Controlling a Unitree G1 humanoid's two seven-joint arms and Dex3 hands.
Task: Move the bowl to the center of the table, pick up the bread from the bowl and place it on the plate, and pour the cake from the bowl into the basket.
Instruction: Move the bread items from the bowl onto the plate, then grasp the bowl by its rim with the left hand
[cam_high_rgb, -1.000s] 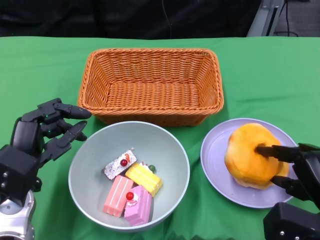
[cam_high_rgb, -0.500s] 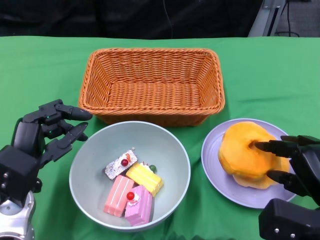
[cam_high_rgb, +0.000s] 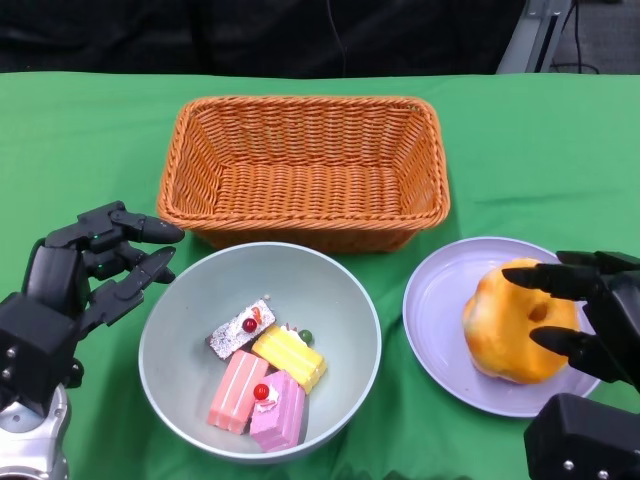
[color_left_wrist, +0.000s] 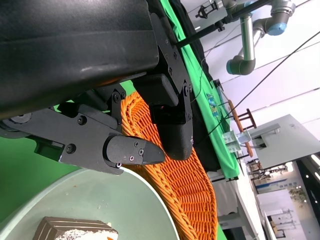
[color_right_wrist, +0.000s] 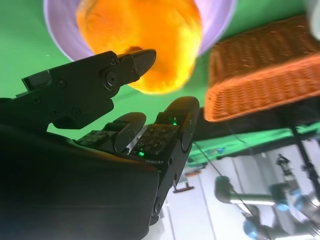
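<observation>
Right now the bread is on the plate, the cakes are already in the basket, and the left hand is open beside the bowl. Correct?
Not quite. The cakes are in the bowl, not the basket, which holds nothing, as the head view shows. The rest stands: the bread is on the plate, and the left hand is open beside the bowl.

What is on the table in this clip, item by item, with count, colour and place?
basket: one, orange wicker, far centre, nothing in it.
bowl: one, pale grey-green, near centre.
cake pieces: four, brown, yellow and two pink, inside the bowl.
plate: one, lilac, right of the bowl.
bread: one, golden orange, on the plate.
table cloth: green.
left hand: black, empty, beside the bowl's left rim.
right hand: black, fingers at the bread.
</observation>
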